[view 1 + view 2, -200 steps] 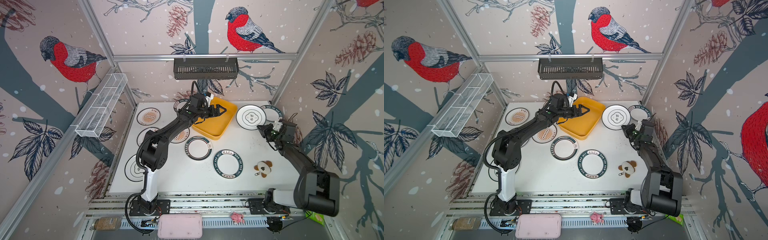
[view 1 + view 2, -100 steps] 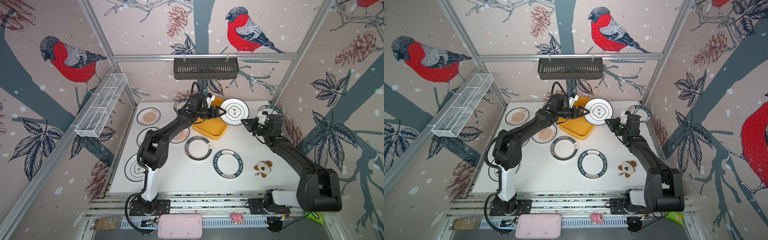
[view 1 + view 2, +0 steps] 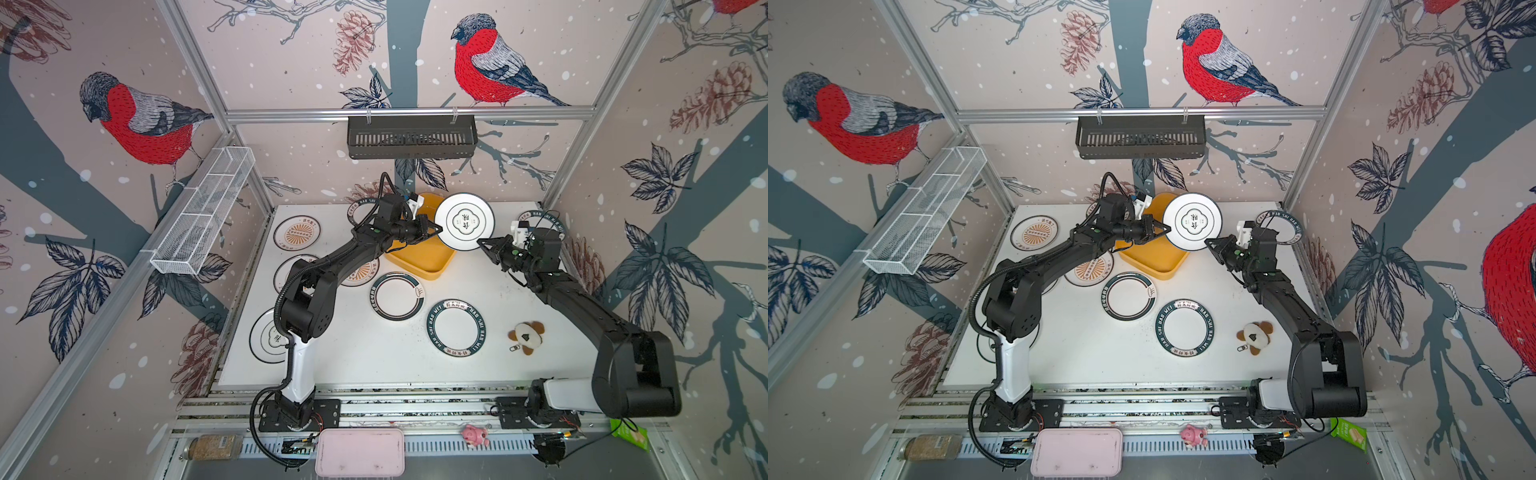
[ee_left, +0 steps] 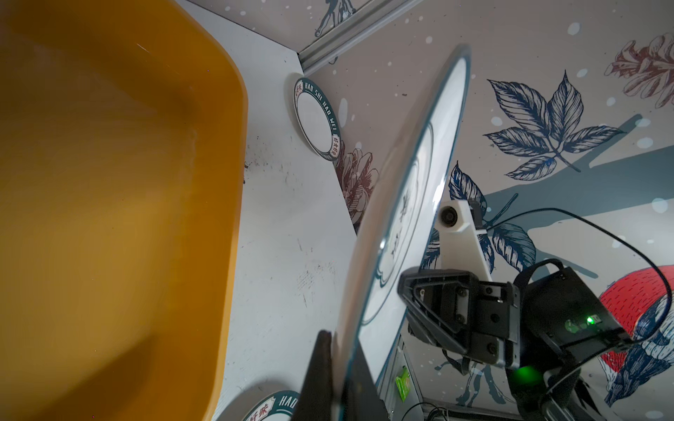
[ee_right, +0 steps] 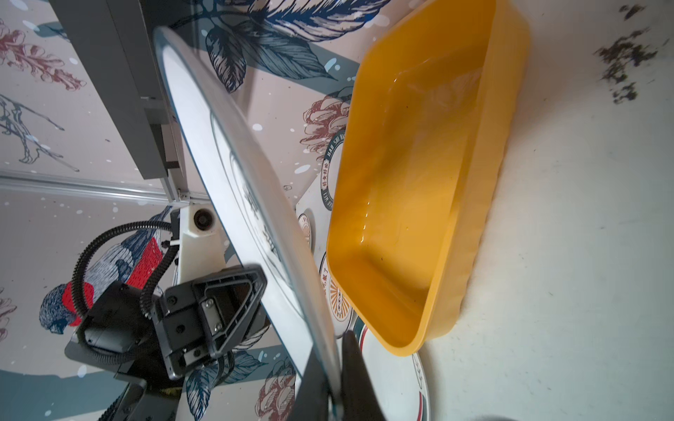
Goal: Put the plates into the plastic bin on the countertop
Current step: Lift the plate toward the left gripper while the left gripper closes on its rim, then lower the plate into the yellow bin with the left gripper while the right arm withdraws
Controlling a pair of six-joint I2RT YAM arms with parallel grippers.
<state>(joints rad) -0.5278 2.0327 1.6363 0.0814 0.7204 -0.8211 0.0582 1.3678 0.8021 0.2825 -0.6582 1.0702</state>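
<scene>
We see one of the plates [image 3: 464, 221] [image 3: 1192, 221] lifted clear of the countertop [image 3: 374, 353]. It is round and white, with thin dark rings and a dark lobed emblem holding two characters at its centre. In both top views its face is turned up towards us and it overlaps the far right corner of the plastic bin [image 3: 419, 257] [image 3: 1154, 259]. The bin is a shallow yellow tray lying askew near the middle of the countertop's far edge.

Both tools have hold of this plate. The left gripper [image 3: 432, 227] [image 3: 1165, 230] is clamped tight on its left rim, and the right gripper [image 3: 482, 242] [image 3: 1209, 242] is pinched just as tight on its lower right rim. Each wrist view shows the plate edge-on, running away from dark fingertips [image 4: 321, 364] [image 5: 353, 371].

The left arm reaches from the near left edge towards the far edge, its forearm crossing an orange-sunburst plate [image 3: 365, 272], wrist turned rightward. The right arm stretches along the right edge, gripper pointing left.

The other plates lie flat. A green-rimmed plate [image 3: 456, 328] and a ringed plate [image 3: 397, 296] sit mid-countertop, and another green-rimmed plate [image 3: 540, 226] sits in the far right corner.
</scene>
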